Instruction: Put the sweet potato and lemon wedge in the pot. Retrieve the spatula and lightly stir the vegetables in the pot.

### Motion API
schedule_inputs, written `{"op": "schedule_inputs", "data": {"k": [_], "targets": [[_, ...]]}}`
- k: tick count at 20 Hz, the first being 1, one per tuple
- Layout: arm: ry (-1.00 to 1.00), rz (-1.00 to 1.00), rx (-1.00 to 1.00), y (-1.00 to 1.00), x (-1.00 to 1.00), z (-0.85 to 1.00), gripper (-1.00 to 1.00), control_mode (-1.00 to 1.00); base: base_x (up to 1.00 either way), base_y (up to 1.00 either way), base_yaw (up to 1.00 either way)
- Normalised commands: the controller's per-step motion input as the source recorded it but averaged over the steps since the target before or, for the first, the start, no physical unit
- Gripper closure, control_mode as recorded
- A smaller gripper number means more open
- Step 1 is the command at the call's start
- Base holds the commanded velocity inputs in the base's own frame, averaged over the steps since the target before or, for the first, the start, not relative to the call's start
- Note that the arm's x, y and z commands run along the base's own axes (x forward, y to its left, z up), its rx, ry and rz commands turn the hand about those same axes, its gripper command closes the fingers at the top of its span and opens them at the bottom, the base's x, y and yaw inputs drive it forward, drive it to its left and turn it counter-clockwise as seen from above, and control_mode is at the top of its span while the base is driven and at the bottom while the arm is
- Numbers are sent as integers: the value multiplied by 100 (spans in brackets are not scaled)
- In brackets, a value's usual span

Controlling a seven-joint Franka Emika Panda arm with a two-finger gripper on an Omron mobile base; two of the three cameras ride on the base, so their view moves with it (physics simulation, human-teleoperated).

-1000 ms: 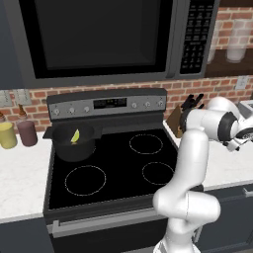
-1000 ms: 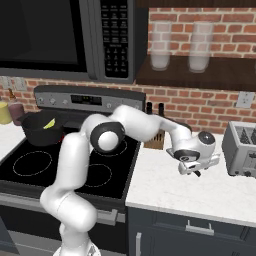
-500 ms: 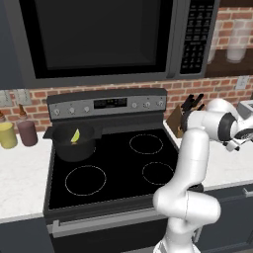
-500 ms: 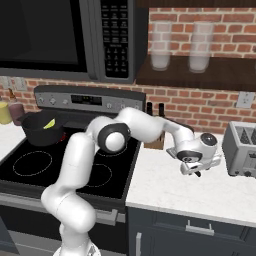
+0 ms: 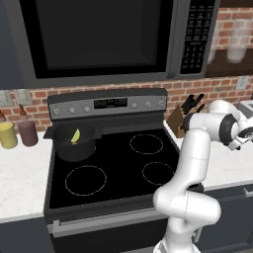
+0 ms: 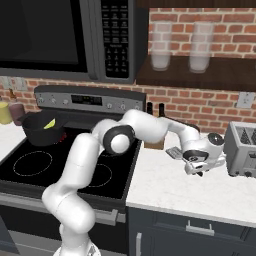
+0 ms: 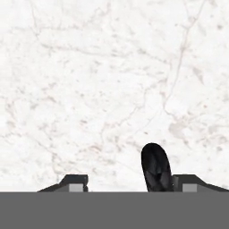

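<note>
We hung the gripper (image 6: pixel 199 171) low over the counter (image 6: pixel 165 185), the spatula (image 6: pixel 175 152) just beside it, handle end (image 7: pixel 156 167) between the part-open fingers, running toward the stove (image 6: pixel 75 160); grip uncertain. Lemon sat in the pot (image 6: pixel 39 130).

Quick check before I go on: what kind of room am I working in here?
A home-style kitchen, by the look of it: a black stove with a pot on it, a microwave above, and a toaster on the white counter.

Toaster (image 6: pixel 242 150) (silver) beside knife block (image 5: pixel 177 120).
</note>
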Motion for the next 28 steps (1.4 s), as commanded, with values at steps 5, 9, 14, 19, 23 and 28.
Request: {"op": "schedule_inputs", "data": {"k": [5,9,14,19,23,28], "targets": [[0,0,0,-1,-3,-40,100,-100,0,0,0],[-1,0,0,0,-13,-15,100,-100,0,0,0],[-11,0,0,1,-46,13,100,-100,0,0,0],[-24,0,-9,36,-93,79,100,-100,0,0,0],[-19,1,-20,86,-80,100,100,-100,0,0,0],[-11,18,-41,100,-55,88,100,-100,0,0,0]]}}
